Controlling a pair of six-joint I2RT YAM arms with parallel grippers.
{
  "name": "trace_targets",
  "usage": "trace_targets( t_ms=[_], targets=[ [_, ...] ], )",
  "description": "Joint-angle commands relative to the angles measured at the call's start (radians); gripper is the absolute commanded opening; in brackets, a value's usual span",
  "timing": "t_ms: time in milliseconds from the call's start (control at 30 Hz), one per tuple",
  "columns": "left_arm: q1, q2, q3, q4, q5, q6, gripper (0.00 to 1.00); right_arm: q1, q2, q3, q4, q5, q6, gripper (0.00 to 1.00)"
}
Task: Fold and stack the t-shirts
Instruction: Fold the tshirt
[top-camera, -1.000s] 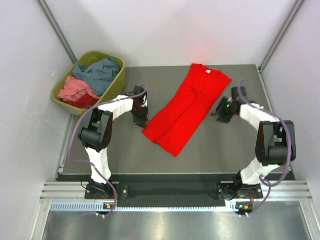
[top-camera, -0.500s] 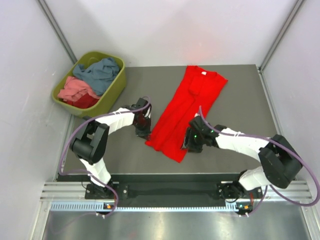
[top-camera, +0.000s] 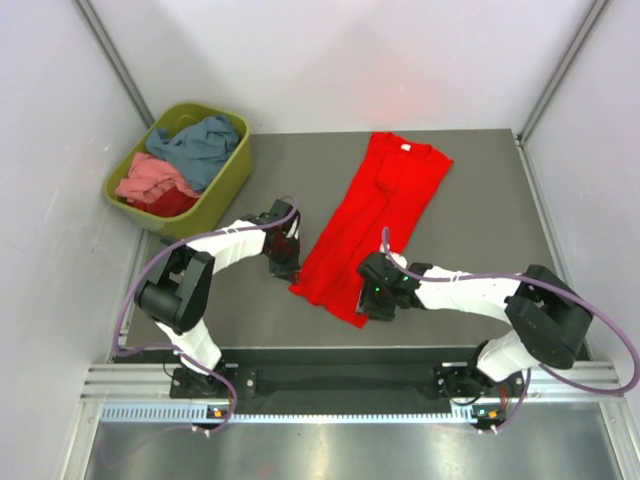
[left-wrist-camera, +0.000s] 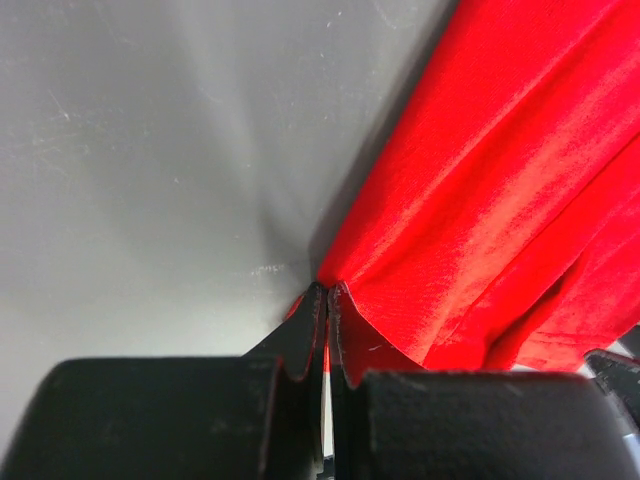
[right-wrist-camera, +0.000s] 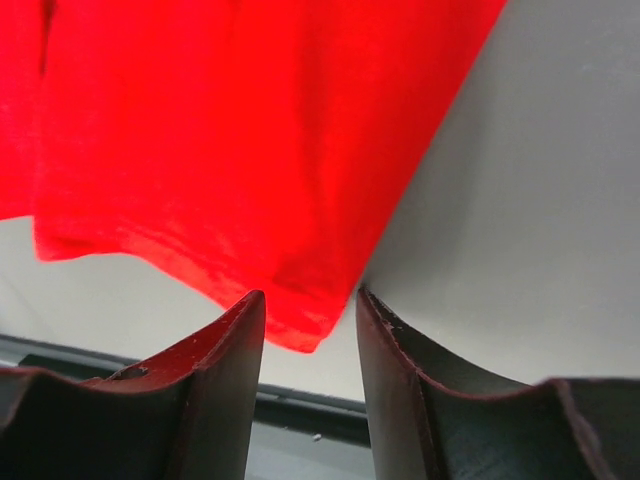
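The left tool (left-wrist-camera: 327, 292) pinches one hem corner of the shirt (top-camera: 385, 200); the right tool (right-wrist-camera: 310, 302), open, straddles the other.

1. The table (top-camera: 480, 200) is dark grey and flat, with small pale scratches beside the left gripper (top-camera: 285, 268).
2. One red t-shirt (top-camera: 385, 215) lies on it, long and thin.
3. Its neck end lies far beyond both grippers, toward the back.
4. Its bottom edge is at the grippers: one corner is pinched tight in the left gripper, and the other sits between the spread fingers of the right gripper (top-camera: 372, 305).
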Motion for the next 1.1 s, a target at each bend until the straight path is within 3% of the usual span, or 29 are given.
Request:
trace_targets(
  t_ms=[0, 233, 267, 300, 400, 467, 533, 567, 667, 800, 1067],
  targets=[
    [-0.009, -0.024, -0.033, -0.044, -0.004, -0.005, 0.00, 0.042, 0.030, 0.047, -0.019, 0.031, 0.038, 0.43],
    [-0.018, -0.033, -0.042, -0.037, -0.007, -0.013, 0.00, 0.080, 0.065, 0.029, -0.019, 0.046, 0.068, 0.41],
    [-0.020, -0.035, -0.044, -0.039, -0.007, -0.016, 0.00, 0.083, 0.065, 0.031, -0.025, 0.048, 0.067, 0.36],
    [-0.022, -0.039, -0.045, -0.039, -0.008, -0.018, 0.00, 0.085, 0.061, 0.028, -0.033, 0.054, 0.064, 0.22],
    [-0.029, -0.068, -0.058, -0.042, -0.020, -0.042, 0.00, 0.085, 0.021, 0.023, -0.119, 0.094, 0.051, 0.00],
    [-0.041, -0.105, -0.077, -0.025, -0.010, -0.073, 0.02, 0.085, -0.040, -0.006, -0.188, 0.133, 0.044, 0.00],
    [-0.060, -0.131, -0.099, -0.002, 0.036, -0.110, 0.11, 0.085, -0.088, -0.035, -0.235, 0.147, 0.041, 0.00],
    [-0.069, -0.163, -0.128, 0.039, 0.094, -0.125, 0.22, 0.083, -0.135, -0.064, -0.249, 0.152, 0.041, 0.00],
    [-0.112, -0.243, -0.185, 0.102, 0.153, -0.192, 0.32, 0.083, -0.220, -0.110, -0.312, 0.157, 0.042, 0.00],
    [-0.184, -0.312, -0.210, 0.096, 0.125, -0.228, 0.38, 0.083, -0.318, -0.149, -0.389, 0.158, 0.048, 0.00],
    [-0.259, -0.270, -0.252, 0.173, 0.144, -0.266, 0.38, 0.082, -0.439, -0.172, -0.410, 0.137, 0.042, 0.01]
  ],
)
